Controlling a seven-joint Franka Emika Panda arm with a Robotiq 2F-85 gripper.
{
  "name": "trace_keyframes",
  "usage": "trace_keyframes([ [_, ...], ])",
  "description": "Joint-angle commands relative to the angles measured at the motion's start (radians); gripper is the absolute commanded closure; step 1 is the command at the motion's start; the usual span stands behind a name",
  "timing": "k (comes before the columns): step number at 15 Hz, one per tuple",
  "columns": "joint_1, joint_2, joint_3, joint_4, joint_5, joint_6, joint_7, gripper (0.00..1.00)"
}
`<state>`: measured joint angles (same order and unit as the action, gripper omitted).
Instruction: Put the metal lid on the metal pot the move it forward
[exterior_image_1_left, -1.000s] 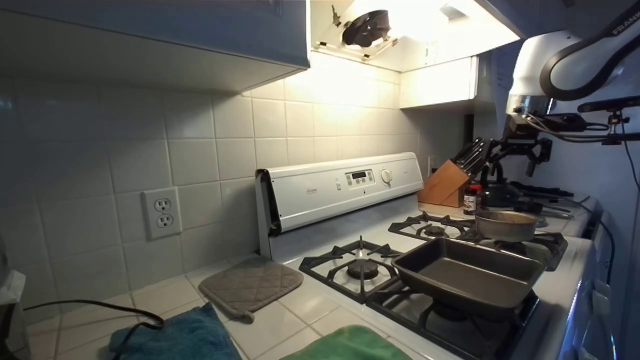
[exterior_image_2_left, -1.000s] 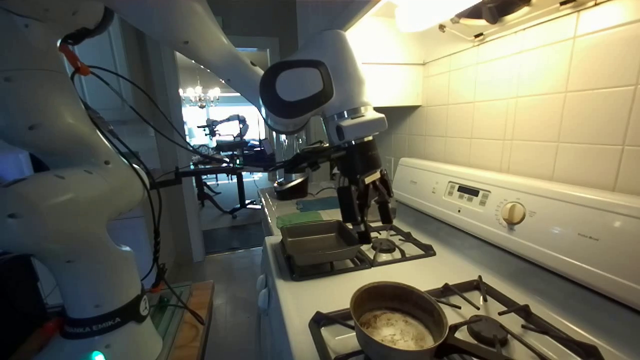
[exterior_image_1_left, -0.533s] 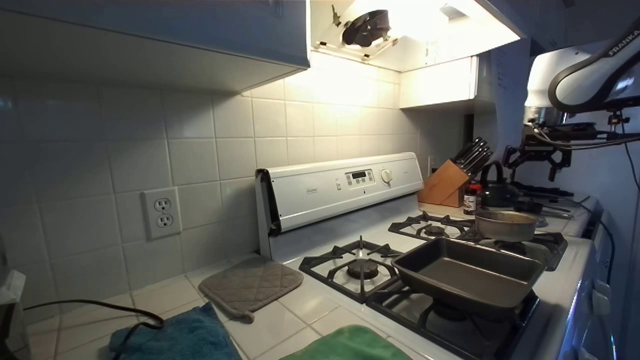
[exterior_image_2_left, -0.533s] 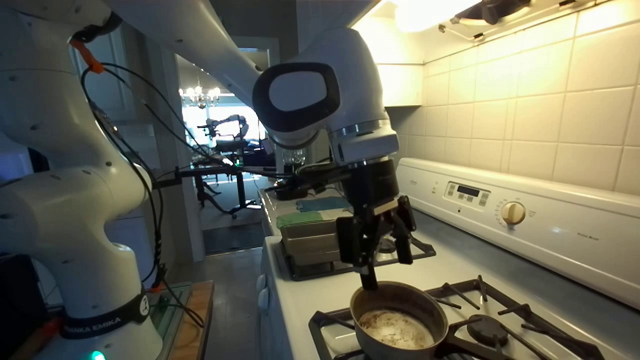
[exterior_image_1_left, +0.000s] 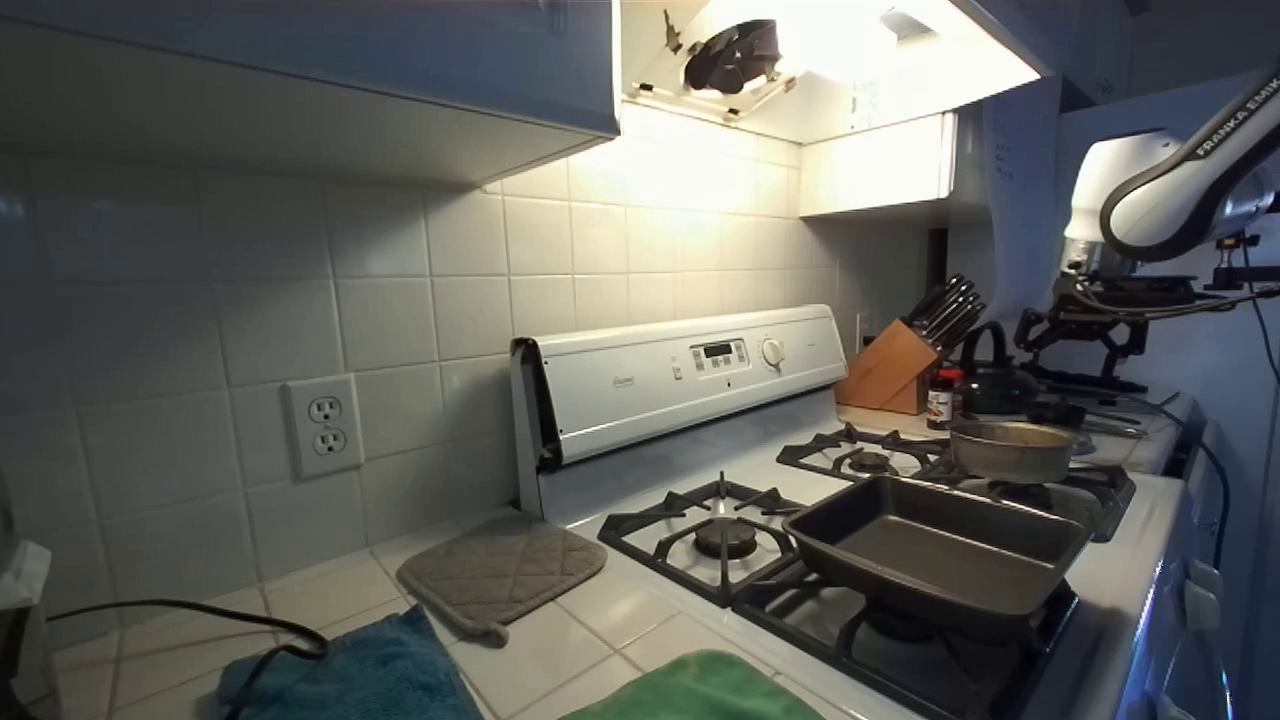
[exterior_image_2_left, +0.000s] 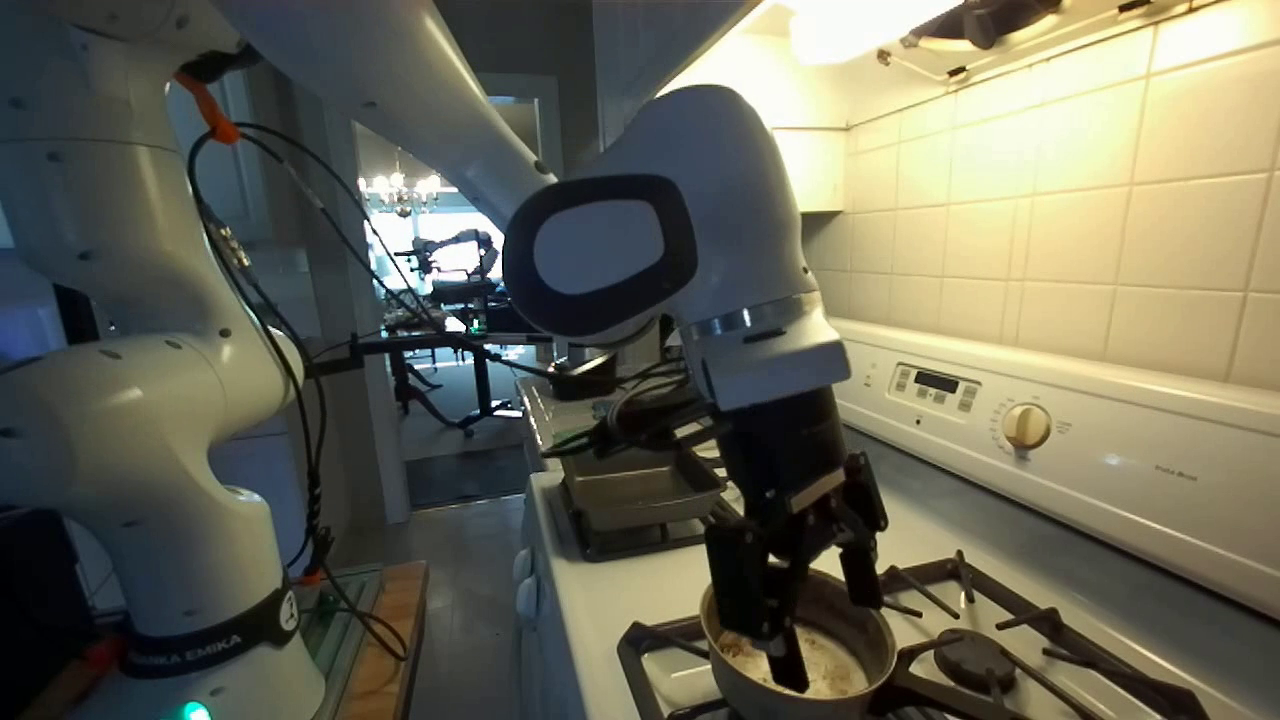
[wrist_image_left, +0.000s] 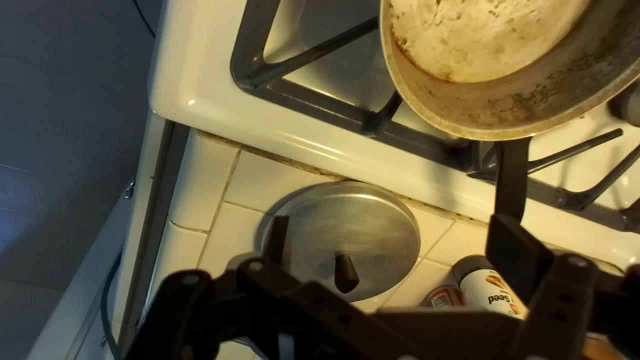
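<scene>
On the white tiled counter (wrist_image_left: 260, 175), just beside the white stove (wrist_image_left: 300, 142), lies the round silvery metal lid (wrist_image_left: 375, 220), its face streaked, with 1 black knob (wrist_image_left: 346, 275). Above it hangs the black gripper (wrist_image_left: 392, 232), its 2 fingers (wrist_image_left: 517, 255) wide apart and released. Tile shows between lid and the counter's rounded edge (wrist_image_left: 200, 185); the stained round metal pot (wrist_image_left: 465, 110) sits on a black burner grate (wrist_image_left: 320, 106).

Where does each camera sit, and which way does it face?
An exterior view: near the blue towel, facing along the stove toward the knife block; arm and jaws at right.
An exterior view: stove's opposite end, facing over the pot; arm, base and jaws show.
Wrist view: on the arm, looking down at the metal lid; jaws apart along the bottom.
Both exterior views share the dark pan.
</scene>
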<state>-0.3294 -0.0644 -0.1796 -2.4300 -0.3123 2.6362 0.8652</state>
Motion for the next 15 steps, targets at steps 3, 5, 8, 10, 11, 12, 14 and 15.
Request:
trace_keyframes([
  [3,0.02,0.045,-0.043,0.024,0.004,0.02,-0.02,0.0],
  [5,0.023,0.056,-0.045,0.033,0.005,0.022,-0.021,0.0],
  [8,0.024,0.057,-0.045,0.035,0.005,0.022,-0.021,0.0],
  [10,0.024,0.057,-0.045,0.036,0.005,0.022,-0.021,0.0],
  [11,0.025,0.075,-0.045,0.049,0.021,0.0,-0.043,0.0],
  [12,0.026,0.09,-0.047,0.065,0.025,-0.021,-0.043,0.0],
  [14,0.026,0.125,-0.057,0.097,0.049,-0.035,-0.051,0.0],
  [15,0.025,0.143,-0.063,0.115,0.057,-0.039,-0.055,0.0],
])
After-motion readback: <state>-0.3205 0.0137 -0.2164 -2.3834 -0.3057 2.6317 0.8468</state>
